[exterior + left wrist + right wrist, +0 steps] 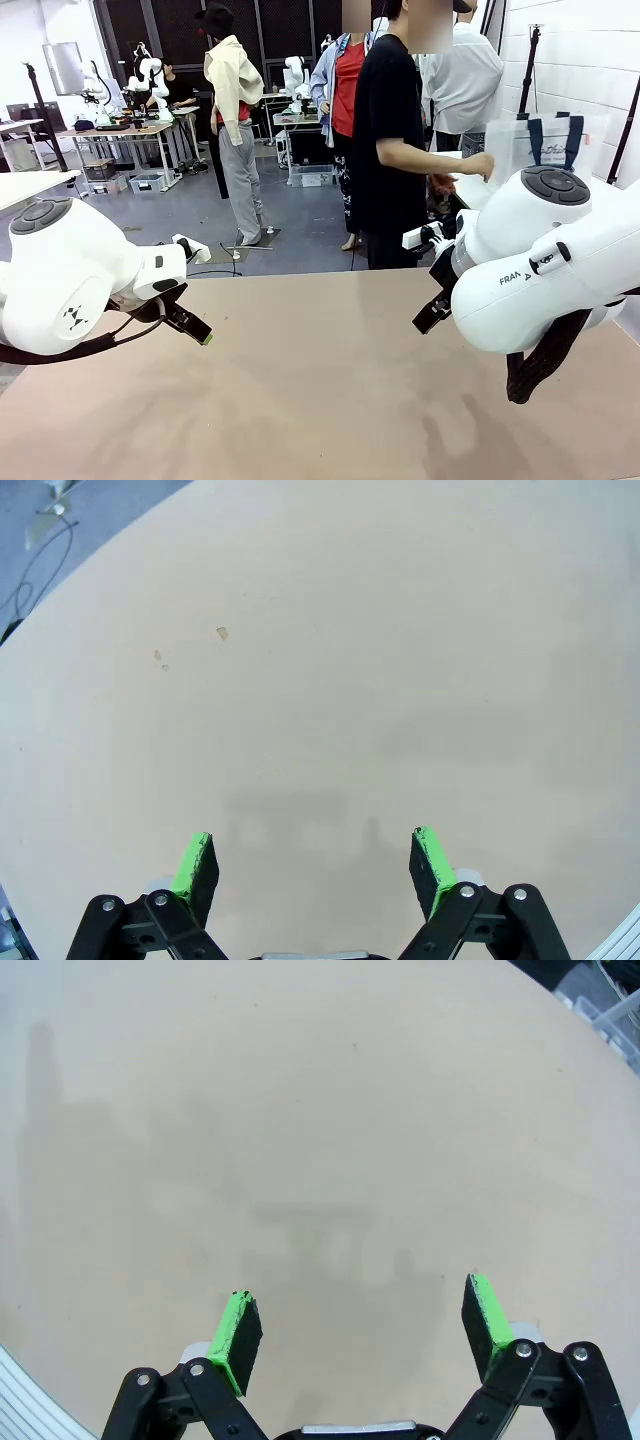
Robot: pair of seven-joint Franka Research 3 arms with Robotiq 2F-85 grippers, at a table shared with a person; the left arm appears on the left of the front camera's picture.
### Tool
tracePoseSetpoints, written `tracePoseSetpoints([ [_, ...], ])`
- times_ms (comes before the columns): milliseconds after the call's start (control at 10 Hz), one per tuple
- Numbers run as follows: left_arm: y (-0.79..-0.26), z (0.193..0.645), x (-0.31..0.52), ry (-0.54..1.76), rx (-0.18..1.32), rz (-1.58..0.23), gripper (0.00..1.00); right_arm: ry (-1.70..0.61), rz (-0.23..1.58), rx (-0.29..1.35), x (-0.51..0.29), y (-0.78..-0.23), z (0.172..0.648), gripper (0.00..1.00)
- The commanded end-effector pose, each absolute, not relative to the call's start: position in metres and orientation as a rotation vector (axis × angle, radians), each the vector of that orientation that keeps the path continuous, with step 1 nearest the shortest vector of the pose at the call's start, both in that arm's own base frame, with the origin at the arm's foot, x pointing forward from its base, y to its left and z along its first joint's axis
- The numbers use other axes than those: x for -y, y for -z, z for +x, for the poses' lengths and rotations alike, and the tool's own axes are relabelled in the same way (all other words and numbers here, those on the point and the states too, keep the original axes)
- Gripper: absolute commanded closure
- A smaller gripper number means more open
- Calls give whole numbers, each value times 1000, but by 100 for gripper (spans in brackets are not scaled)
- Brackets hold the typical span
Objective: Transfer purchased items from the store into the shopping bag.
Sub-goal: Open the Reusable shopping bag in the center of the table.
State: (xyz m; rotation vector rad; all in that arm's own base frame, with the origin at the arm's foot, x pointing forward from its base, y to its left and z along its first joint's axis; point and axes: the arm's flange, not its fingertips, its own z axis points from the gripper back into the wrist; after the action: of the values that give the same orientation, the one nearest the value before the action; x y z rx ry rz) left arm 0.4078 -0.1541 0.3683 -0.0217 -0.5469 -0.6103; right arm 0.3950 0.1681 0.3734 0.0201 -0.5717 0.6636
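The shopping bag point(545, 145), translucent white with navy strap handles, stands at the far right behind my right arm. A person in a black shirt reaches a hand point(481, 165) to its side. The purchased items are out of view. My left gripper point(200, 334) hangs over the table's left part, and in the left wrist view my left gripper point(315, 865) is open over bare tabletop. My right gripper point(430, 314) hovers over the table's right part. In the right wrist view my right gripper point(365, 1332) is open with nothing between its green pads point(240, 1328).
The beige table point(300, 400) stretches between both arms. The person stands just past its far edge, right of centre. Other people, tables and equipment fill the room behind. Small marks point(221, 633) dot the tabletop.
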Motion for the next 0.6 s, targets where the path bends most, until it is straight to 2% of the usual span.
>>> tracePoseSetpoints([
  [0, -368, 408, 153, 607, 547, -22, 0, -663, 21, 572, -168, -373, 395, 0],
  [500, -368, 408, 153, 607, 547, -22, 0, -663, 21, 572, -168, -373, 395, 0],
])
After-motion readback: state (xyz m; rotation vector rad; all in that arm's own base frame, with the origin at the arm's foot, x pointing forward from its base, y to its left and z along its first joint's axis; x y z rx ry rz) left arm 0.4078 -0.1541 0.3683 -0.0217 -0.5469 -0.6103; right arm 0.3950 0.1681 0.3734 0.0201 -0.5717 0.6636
